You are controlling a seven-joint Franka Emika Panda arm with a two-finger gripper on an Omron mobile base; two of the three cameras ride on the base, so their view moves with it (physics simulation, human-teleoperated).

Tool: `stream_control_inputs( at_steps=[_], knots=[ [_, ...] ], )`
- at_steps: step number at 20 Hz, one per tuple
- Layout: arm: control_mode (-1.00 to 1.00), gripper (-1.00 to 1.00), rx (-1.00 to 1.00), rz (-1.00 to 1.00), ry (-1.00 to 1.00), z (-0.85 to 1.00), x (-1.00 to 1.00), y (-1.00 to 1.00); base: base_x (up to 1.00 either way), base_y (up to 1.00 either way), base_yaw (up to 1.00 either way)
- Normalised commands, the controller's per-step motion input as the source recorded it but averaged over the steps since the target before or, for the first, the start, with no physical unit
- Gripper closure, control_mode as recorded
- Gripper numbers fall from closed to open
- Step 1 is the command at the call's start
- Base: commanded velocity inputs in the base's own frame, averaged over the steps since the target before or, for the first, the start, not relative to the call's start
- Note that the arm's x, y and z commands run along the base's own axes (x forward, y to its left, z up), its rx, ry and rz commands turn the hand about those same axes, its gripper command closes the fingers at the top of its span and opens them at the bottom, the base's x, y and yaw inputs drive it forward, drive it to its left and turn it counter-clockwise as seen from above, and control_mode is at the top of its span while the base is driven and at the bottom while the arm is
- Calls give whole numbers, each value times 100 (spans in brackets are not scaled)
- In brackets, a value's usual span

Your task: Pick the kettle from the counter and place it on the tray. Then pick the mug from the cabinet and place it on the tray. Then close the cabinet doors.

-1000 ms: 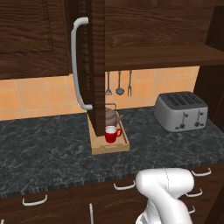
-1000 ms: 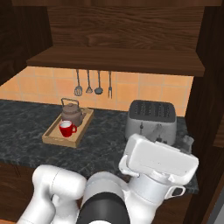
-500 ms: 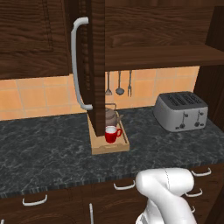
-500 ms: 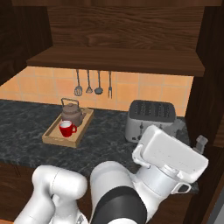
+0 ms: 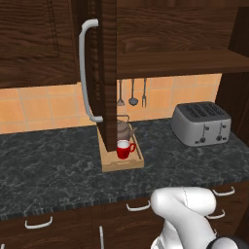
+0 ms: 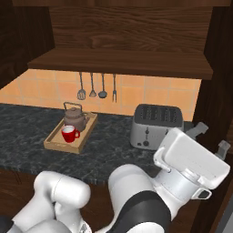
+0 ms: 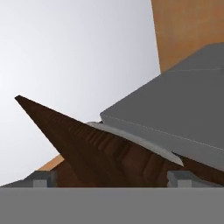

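Observation:
The brownish-grey kettle and the red mug both stand in the tan wooden tray on the dark counter. The cabinet is open above, its shelf bare. One cabinet door stands edge-on with its silver handle. My gripper is open at the far right, beside the other dark door. In the hand view a brown door edge and a silver bar handle lie between and beyond the fingertips.
A silver toaster stands on the counter right of the tray, just left of my hand. Utensils hang on the orange tile wall. Drawers with short silver handles run below the counter's front edge.
My hand has swung further right, past the toaster toward the right-hand door. Tray, kettle, mug and left door have not moved.

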Motion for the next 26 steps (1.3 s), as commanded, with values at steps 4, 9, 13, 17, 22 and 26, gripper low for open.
stream_control_inputs(
  at_steps=[4,9,13,17,22,26],
  knots=[
    [-100,-100,-2,-1,8,-47,-2,-2,0,0,0],
    [-100,-100,-1,0,8,-57,0,0,0,0,0],
    [-100,-100,1,0,4,-37,3,-18,0,0,0],
    [-100,-100,3,0,3,-10,26,-24,0,0,0],
    [-100,-100,1,0,9,0,35,-14,0,0,0],
    [-100,-100,0,0,11,0,35,-12,0,0,0]
  ],
)
